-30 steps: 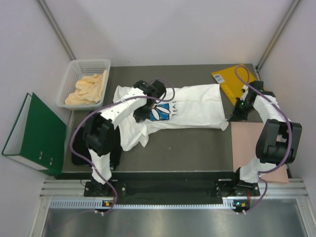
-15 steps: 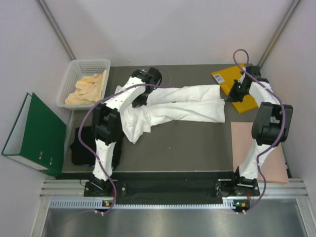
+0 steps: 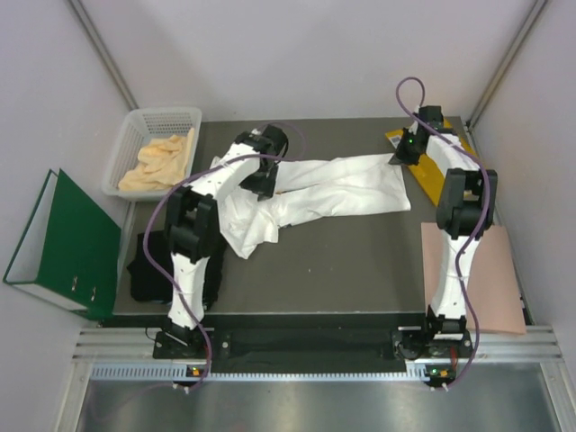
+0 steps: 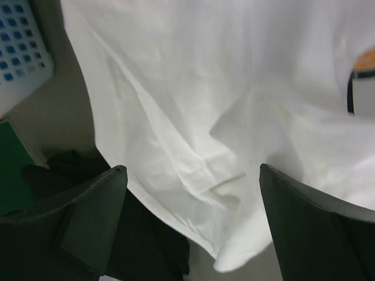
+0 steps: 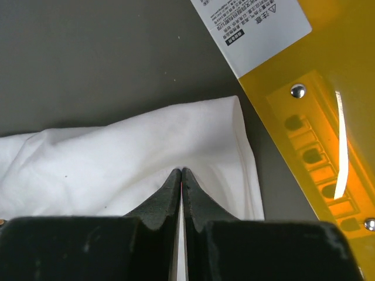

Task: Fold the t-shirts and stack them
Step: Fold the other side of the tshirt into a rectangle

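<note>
The white t-shirt (image 3: 342, 184) lies folded into a long band across the far half of the table, its chest print hidden. My left gripper (image 3: 263, 175) hovers over the shirt's left part, fingers wide open and empty, with white cloth (image 4: 222, 88) below them. My right gripper (image 3: 402, 155) is at the shirt's far right corner, shut on a pinch of the white cloth (image 5: 146, 152), the tips (image 5: 181, 171) meeting at a pucker. The black t-shirt (image 3: 148, 270) lies crumpled at the table's near left edge, and the left wrist view shows it (image 4: 146, 240) under the white hem.
An orange-yellow envelope (image 3: 438, 187) lies right beside my right gripper, label side up (image 5: 316, 117). A pink paper sheet (image 3: 472, 279) covers the near right. Off the table's left stand a white basket (image 3: 153, 148) with yellow cloth and a green binder (image 3: 63, 243).
Both arms swept toward the far side, carrying the shirt's near edge over so the print is covered. My left gripper has opened and let go of the cloth.
</note>
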You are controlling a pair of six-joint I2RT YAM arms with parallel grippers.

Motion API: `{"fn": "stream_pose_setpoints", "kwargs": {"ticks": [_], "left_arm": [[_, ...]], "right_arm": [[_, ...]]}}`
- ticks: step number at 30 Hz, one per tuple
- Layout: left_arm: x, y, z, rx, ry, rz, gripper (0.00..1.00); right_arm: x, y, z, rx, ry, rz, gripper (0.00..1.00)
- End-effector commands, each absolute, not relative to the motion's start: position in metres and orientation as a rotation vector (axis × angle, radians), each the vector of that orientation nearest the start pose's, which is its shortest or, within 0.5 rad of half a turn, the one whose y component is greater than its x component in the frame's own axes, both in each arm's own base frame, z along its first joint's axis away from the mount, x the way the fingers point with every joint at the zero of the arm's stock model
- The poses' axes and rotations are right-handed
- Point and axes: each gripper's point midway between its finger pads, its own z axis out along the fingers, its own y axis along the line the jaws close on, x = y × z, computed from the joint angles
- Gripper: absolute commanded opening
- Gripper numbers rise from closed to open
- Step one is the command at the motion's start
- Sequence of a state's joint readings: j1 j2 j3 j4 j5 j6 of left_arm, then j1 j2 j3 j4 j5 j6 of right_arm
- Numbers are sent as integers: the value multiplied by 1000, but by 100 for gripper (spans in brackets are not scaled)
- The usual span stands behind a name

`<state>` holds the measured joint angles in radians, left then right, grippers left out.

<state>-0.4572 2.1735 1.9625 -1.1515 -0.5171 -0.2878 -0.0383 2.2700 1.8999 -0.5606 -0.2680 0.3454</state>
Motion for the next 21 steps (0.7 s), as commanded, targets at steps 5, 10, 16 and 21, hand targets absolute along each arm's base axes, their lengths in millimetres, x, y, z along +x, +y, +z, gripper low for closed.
{"fn": "stream_pose_setpoints", "kwargs": {"ticks": [5,10,16,21], "left_arm": [[363,-183,146,293,2572,-32,91],[316,-211,127,443,2621,-146,90],[310,-218,94,488,2697,-95,87],[319,-221,63,493,2751,-36,83]], "right_arm": [[592,30,83,368,2353,358,2],[590,32,77,363,2365,368,3],[583,35,71,359,2381,387,3],[579,35,70,354,2385,390,3]]}}
